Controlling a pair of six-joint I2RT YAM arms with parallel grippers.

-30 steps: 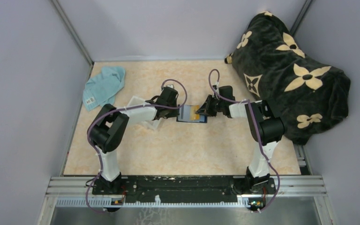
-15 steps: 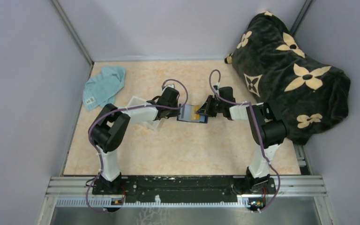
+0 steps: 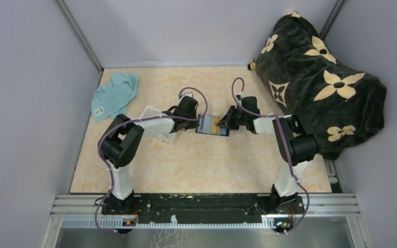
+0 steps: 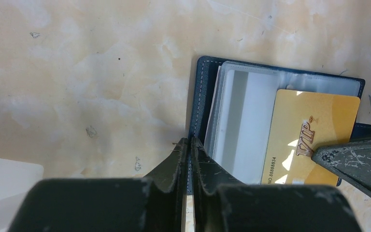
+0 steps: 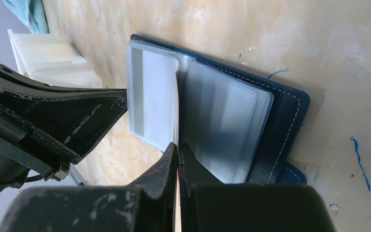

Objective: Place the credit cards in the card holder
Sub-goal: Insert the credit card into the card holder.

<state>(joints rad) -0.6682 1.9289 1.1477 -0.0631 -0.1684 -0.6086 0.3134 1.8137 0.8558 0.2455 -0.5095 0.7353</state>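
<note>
The card holder lies open mid-table, a navy-blue wallet with clear plastic sleeves. My left gripper is shut on the wallet's left stitched cover edge. One of the credit cards, gold with VIP lettering, lies tilted over the sleeves. My right gripper is shut on this card, which appears edge-on between two sleeves. In the top view the left gripper and the right gripper face each other across the wallet. No other cards are in view.
A clear plastic tray sits under the left forearm, left of the wallet, also seen as the tray. A teal cloth lies at the back left. A black flowered blanket fills the back right corner.
The right arm has barely moved, still at the wallet with the gold card. The left gripper stays clamped on the wallet edge.
</note>
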